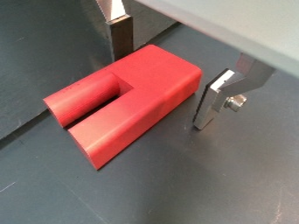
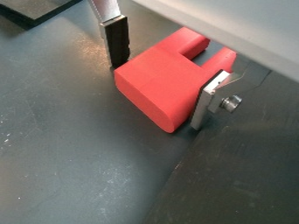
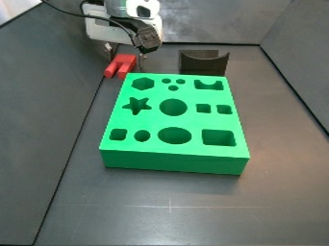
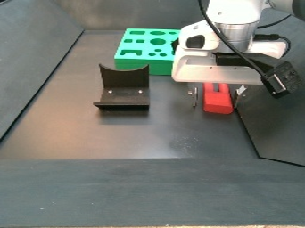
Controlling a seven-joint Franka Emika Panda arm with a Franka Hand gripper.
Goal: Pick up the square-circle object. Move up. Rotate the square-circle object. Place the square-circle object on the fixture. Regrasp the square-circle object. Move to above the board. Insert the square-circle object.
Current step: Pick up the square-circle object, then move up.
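- Two silver fingers [image 1: 122, 35] of the gripper [image 1: 163, 70] stand spread on either side of the square-circle object [image 1: 122, 103] in a wrist view; the red piece lies flat on the dark worktop [image 1: 222, 184], and a gap shows on each side, so nothing is pinched yet.
- In a wrist view from the opposite angle, the gripper [image 2: 163, 79] straddles the same square-circle object [image 2: 163, 87]; one pad sits just beside the block's face and the other plate looks close to touching its far side, though I cannot tell whether it presses.
- In a side view, the gripper [image 3: 129, 48] hangs low over the square-circle object [image 3: 118, 67], which rests on the worktop just beside the far corner of the board [image 3: 176, 123]. The fixture [image 3: 201, 61] stands behind the board, empty, and every hole in the board is open.
- In a side view from across the worktop, the gripper [image 4: 218, 87] is down around the square-circle object [image 4: 217, 96], well apart from the fixture [image 4: 123, 86], with the board [image 4: 149, 44] beyond.
- Judged from this, the task is at its very first step: the fingers are placed for the pick but need to close. Lifting, rotating, setting the piece on the fixture, regrasping, moving above the board and inserting all remain.
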